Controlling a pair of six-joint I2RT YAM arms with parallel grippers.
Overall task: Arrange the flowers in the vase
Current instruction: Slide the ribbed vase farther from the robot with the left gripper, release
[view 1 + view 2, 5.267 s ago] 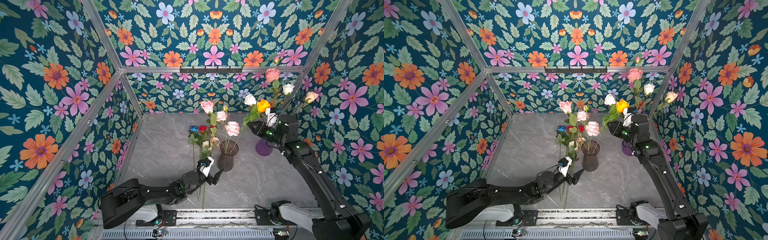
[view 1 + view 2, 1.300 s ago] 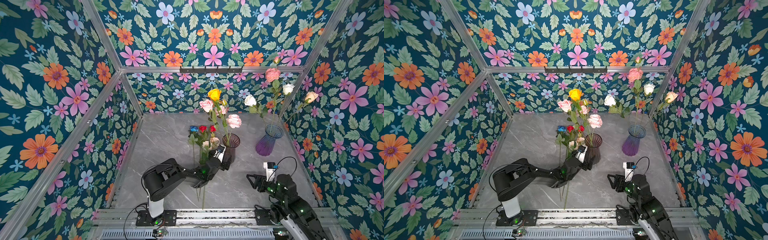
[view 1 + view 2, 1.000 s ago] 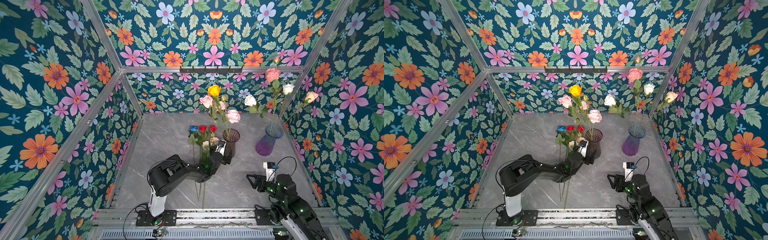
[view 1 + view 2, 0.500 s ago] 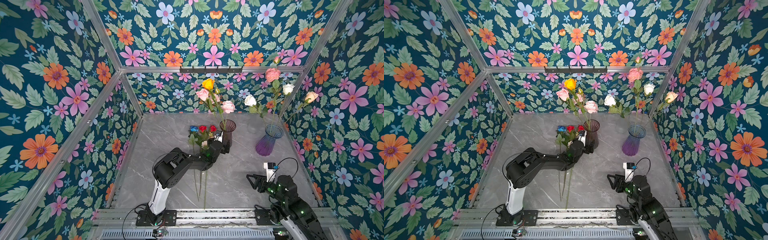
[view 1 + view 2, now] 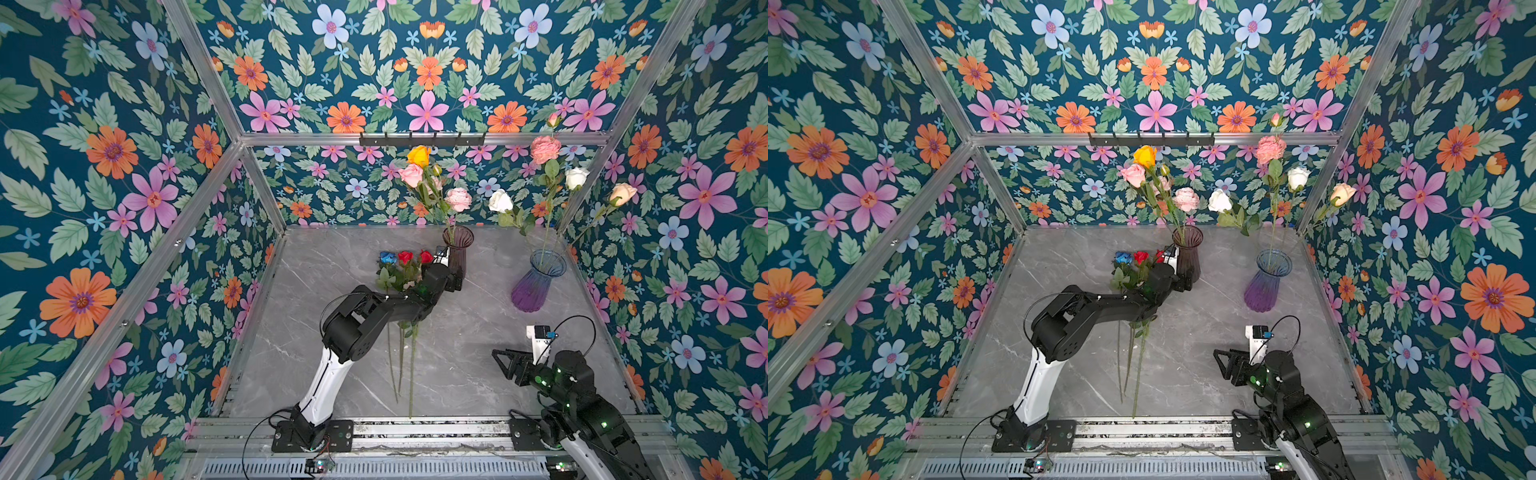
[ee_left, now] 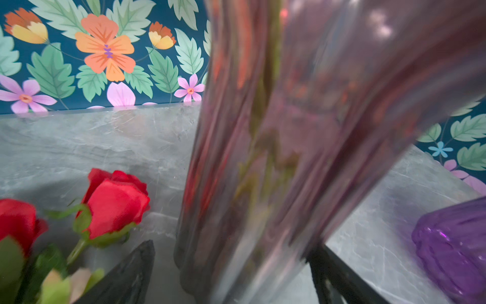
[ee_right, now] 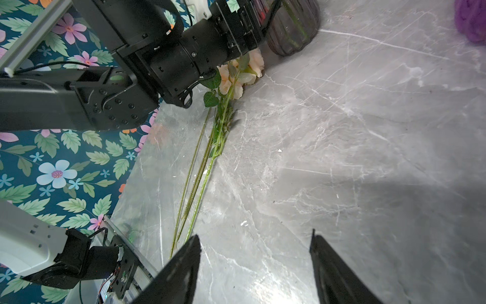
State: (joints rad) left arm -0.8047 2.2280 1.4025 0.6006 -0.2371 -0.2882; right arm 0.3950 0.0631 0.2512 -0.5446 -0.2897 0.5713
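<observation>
A smoky brown vase (image 5: 458,249) (image 5: 1187,249) stands mid-table and holds a yellow rose (image 5: 419,156) and pink roses (image 5: 458,198). My left gripper (image 5: 455,276) (image 6: 231,244) is open around the vase's base. In the left wrist view one finger touches the glass and the other stands a little apart. One blue rose (image 5: 388,257), two red roses (image 6: 115,202) and a peach flower (image 7: 242,76) lie on the table beside and under the left arm. My right gripper (image 5: 505,365) (image 7: 253,237) is open and empty, low at the front right.
A purple vase (image 5: 536,286) at the back right holds white, pink and cream flowers (image 5: 500,201). Long green stems (image 5: 401,365) run from the lying flowers toward the front rail (image 5: 415,428). Flowered walls close in the left, back and right sides.
The left gripper and the brown vase with its flowers have slid together toward the back wall. The right arm has moved down from by the purple vase to the front right.
</observation>
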